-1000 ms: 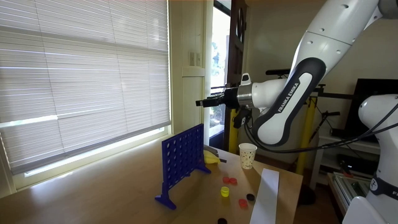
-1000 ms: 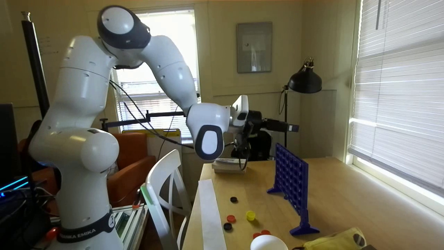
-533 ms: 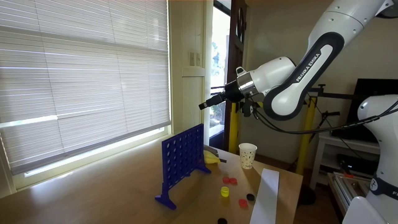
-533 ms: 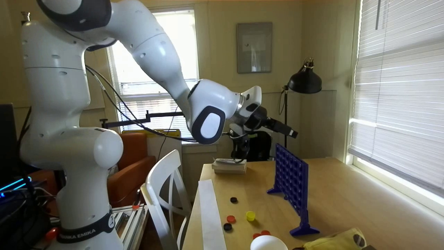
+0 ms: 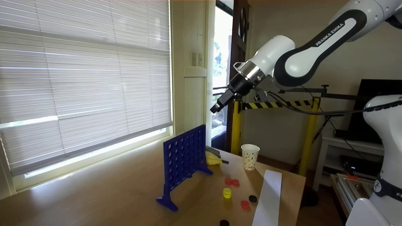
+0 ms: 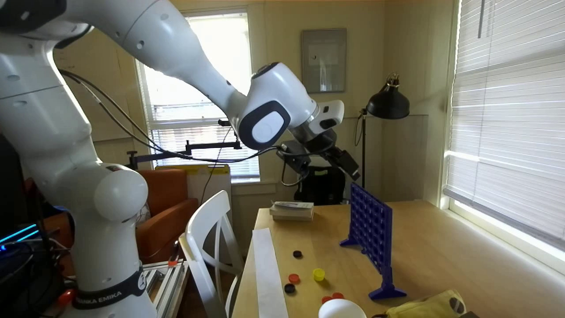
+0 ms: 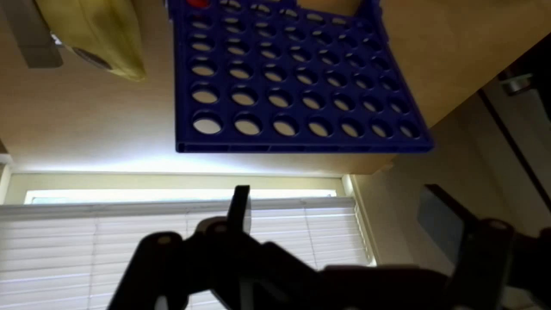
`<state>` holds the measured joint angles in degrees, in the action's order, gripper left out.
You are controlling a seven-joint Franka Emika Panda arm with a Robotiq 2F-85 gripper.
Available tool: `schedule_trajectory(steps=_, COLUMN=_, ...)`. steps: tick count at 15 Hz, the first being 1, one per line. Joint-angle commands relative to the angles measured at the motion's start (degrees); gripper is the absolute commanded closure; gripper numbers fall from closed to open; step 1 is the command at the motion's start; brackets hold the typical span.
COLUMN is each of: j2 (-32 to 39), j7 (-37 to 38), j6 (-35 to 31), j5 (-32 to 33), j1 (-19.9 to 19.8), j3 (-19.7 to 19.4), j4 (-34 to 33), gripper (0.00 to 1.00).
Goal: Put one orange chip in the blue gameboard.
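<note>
A bright yellow chip lies on the table in front of the blue gameboard. It looks like a short stack or a thick disc; it also shows in an exterior view but not in the wrist view. The gameboard stands upright on two feet; it also shows in an exterior view and fills the top of the wrist view. A red disc shows at its corner hole. My gripper, also in an exterior view, points down at a slant above the board. In the wrist view its fingers are wide apart and empty.
Orange-red discs and black discs lie near the chip. A patterned paper cup, a long white strip and a yellow soft item are on the table. A white box sits at a table end, near a white chair.
The gripper has tilted from nearly level to a steep downward slant, its tips slightly lower and drawn back, while the arm's upper links shifted. The chip, discs and gameboard have not moved.
</note>
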<state>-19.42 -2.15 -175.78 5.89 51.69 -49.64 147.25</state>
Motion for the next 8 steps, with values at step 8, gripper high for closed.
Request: schedule_trajectory(steps=8, j2=-7.67, j7=-9.50, j6=19.24, j5=-12.34, j1=-11.44, j3=15.93, j4=-0.18, gripper=0.00)
